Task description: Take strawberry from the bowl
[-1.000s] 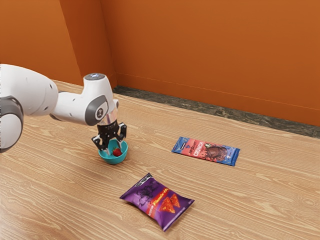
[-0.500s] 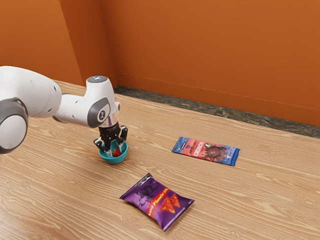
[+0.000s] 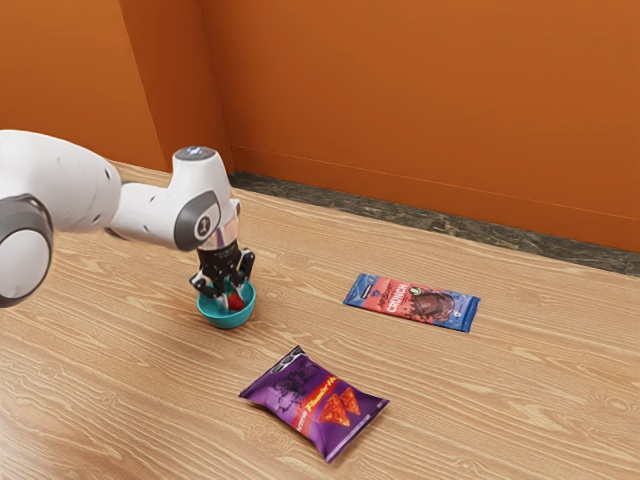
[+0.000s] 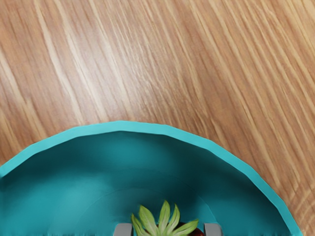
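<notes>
The strawberry (image 3: 237, 301) sits inside the bowl (image 3: 227, 321), directly between the fingertips of the hand (image 4: 168, 229), which looks to be pinching it from both sides, leafy crown showing beside the grip. The coming move should be straight up, clear of the bowl's rim, with the chip bag (image 3: 316, 404) and chocolate bar (image 3: 412, 302) well off toward the exterior view's right of the bowl.

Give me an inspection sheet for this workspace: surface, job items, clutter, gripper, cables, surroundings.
Surface: light wood-grain table.
Job items: strawberry, green leaves showing, inside the teal bowl; bowl upright.
Clutter: purple chip bag and Crunch chocolate bar, both lying outside the bowl, apart from each other.
Gripper: gripper reaches down into the bowl at the strawberry; whether it has a grip, cannot tell.
Cables: nothing seen.
Surroundings: orange wall, dark marbled strip below it.
</notes>
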Tool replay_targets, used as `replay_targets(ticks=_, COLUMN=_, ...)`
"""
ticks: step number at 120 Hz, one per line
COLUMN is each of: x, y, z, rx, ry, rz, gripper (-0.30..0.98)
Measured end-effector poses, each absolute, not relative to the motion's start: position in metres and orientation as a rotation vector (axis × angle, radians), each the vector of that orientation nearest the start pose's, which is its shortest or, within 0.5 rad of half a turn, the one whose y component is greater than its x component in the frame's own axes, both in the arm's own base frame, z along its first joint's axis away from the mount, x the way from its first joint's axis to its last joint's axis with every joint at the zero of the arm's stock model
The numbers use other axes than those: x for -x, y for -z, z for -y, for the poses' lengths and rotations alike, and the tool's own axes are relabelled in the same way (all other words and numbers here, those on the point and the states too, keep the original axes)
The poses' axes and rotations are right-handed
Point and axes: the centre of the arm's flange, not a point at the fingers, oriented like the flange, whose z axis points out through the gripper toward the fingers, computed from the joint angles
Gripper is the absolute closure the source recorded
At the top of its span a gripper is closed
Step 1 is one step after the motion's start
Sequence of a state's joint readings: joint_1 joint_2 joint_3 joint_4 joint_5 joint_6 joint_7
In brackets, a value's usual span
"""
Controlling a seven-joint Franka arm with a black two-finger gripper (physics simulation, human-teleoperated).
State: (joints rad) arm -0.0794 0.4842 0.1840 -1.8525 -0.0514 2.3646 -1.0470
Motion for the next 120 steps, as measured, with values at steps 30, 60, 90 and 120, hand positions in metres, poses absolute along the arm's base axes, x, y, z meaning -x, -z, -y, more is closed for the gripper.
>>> replay_targets(ticks=30, x=-0.644, y=-0.314, z=-0.044, rx=2.635, ry=0.161, rz=1.716, gripper=0.75)
replay_targets(ticks=60, x=-0.653, y=-0.342, z=0.019, rx=2.725, ry=0.203, rz=1.612, gripper=0.77)
replay_targets(ticks=90, x=-0.669, y=-0.317, z=0.113, rx=2.828, ry=0.186, rz=1.437, gripper=0.78)
replay_targets(ticks=120, x=-0.671, y=-0.279, z=0.177, rx=2.89, ry=0.124, rz=1.327, gripper=0.78)
